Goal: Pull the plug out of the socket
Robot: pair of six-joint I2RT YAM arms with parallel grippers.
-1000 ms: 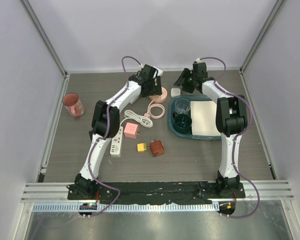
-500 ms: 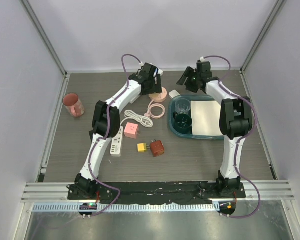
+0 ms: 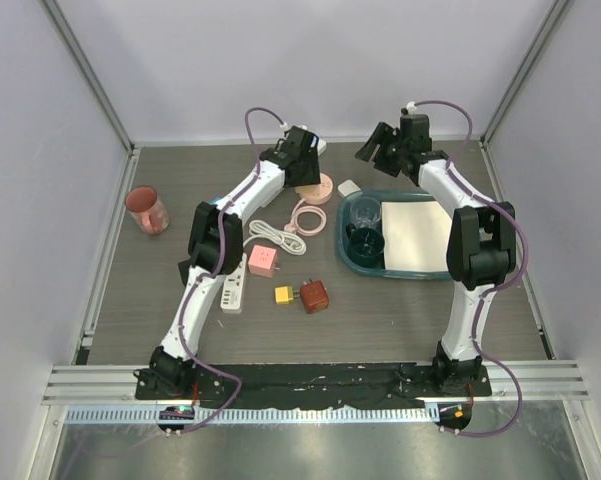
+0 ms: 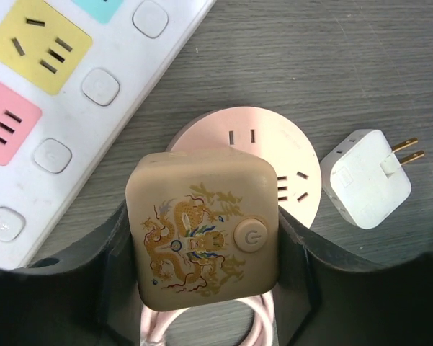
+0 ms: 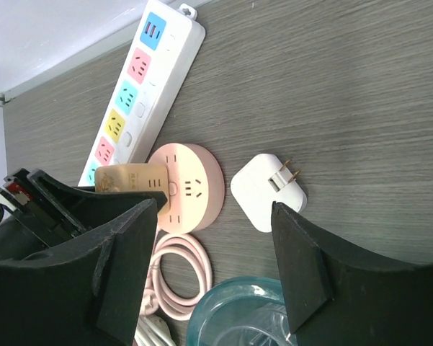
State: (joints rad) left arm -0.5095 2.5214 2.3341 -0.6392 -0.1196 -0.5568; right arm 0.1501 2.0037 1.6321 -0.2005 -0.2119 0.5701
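Two left fingers (image 4: 108, 288) flank the flat sides of the beige plug (image 4: 202, 223), likely rigid and slick; whether they pinch I cannot tell.

A beige plug (image 4: 202, 223) covers most of the pink round socket (image 4: 274, 137) beneath it in the left wrist view. There the white power strip (image 4: 72, 94) runs off the left and top edges, and the pink cable (image 4: 155, 328) runs off the bottom. From above, the left hand (image 3: 306, 176) hides much of the socket, whose slots are too small to make out.
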